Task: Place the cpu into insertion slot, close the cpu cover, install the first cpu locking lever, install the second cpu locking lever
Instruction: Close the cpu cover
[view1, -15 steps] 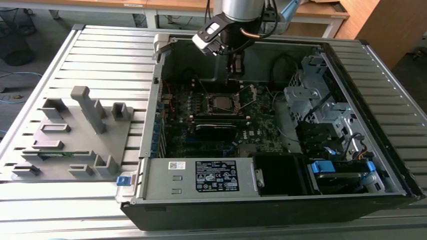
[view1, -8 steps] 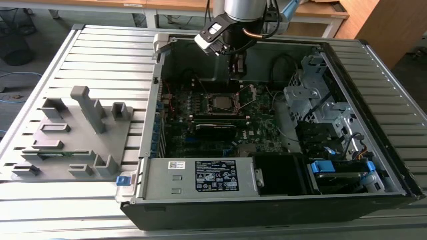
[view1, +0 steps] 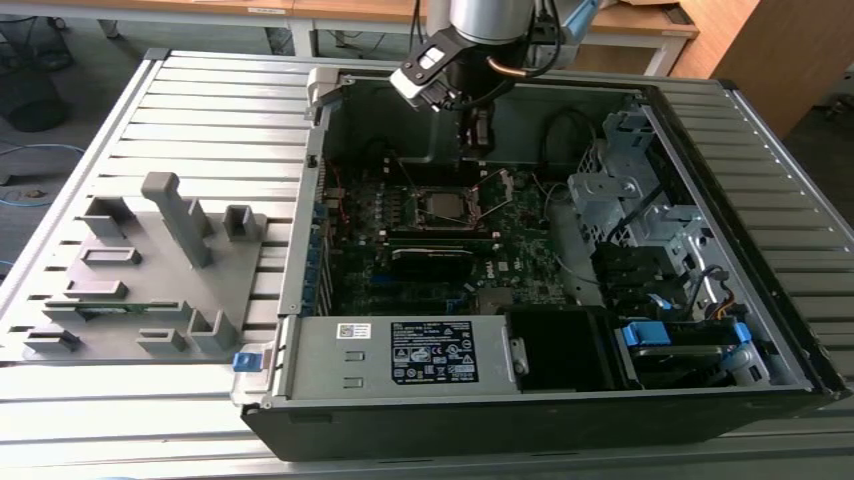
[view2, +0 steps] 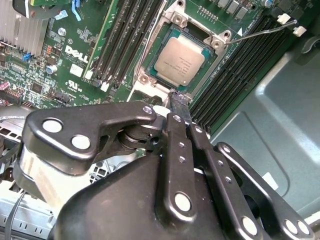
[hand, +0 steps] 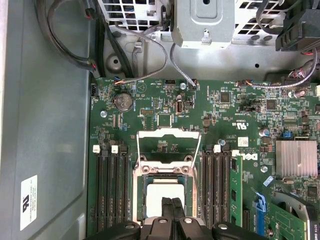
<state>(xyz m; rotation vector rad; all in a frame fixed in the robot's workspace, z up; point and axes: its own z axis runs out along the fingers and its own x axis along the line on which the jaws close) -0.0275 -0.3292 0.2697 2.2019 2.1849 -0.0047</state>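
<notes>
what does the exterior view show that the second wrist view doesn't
Exterior view: the whole open computer case, a grey fixture tray beside it, the labelled power supply. Second wrist view: the cpu seated in the insertion slot, close up, and a thin wire lever beside it. Both: the gripper, shut, by the slot, and the green motherboard.

The black gripper (view2: 177, 102) has linked bars studded with silver pivot pins (view2: 182, 201); the arm (view1: 487, 18) is silvery-grey and cabled.

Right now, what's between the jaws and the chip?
Just the silvery rim of the insertion slot, seen in the second wrist view; the cpu sits inside it.
</notes>
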